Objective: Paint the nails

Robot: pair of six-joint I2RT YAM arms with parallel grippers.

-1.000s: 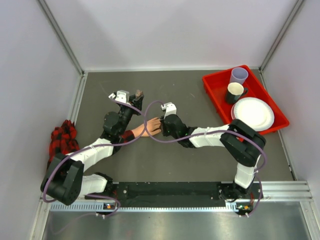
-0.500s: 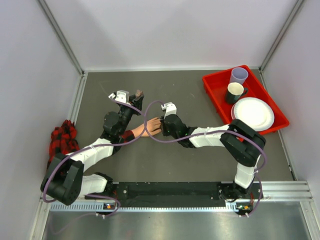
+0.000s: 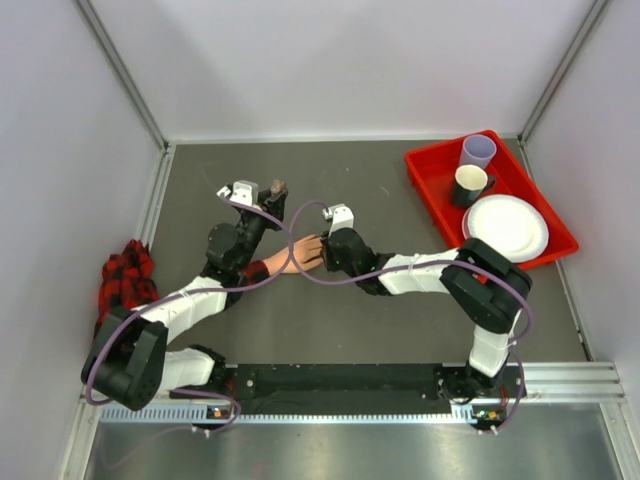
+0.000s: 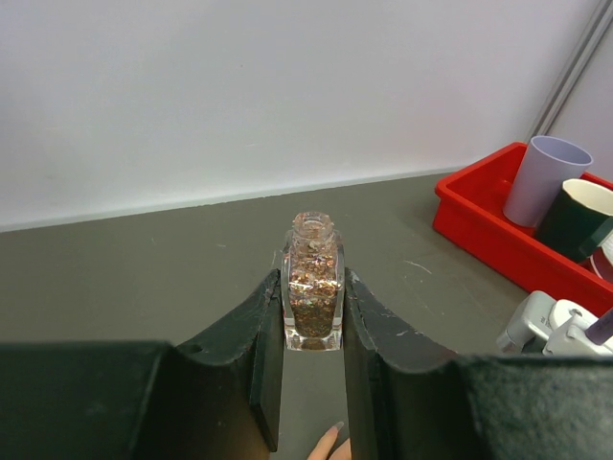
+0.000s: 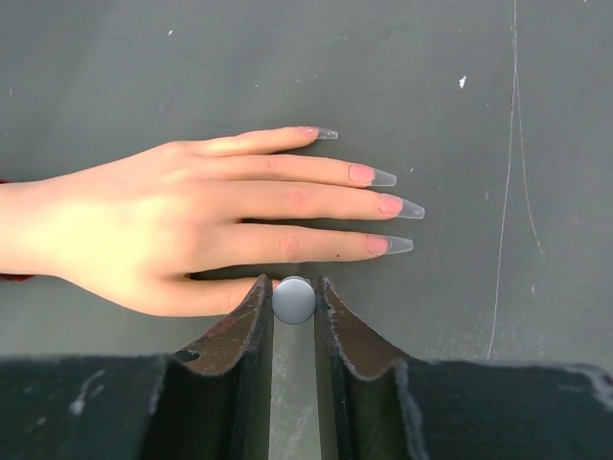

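Long nails on a fake hand, flat on the grey table.
The hand lies palm down near the middle of the table. The right gripper pinches a small round grey cap, touching the hand's nearest finger. The left gripper squeezes an open, glittery bottle.

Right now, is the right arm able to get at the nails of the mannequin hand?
Probably yes. The right gripper, shut on a round grey cap, hangs at the edge of the mannequin hand; the nails lie uncovered just beside it, with nothing between.
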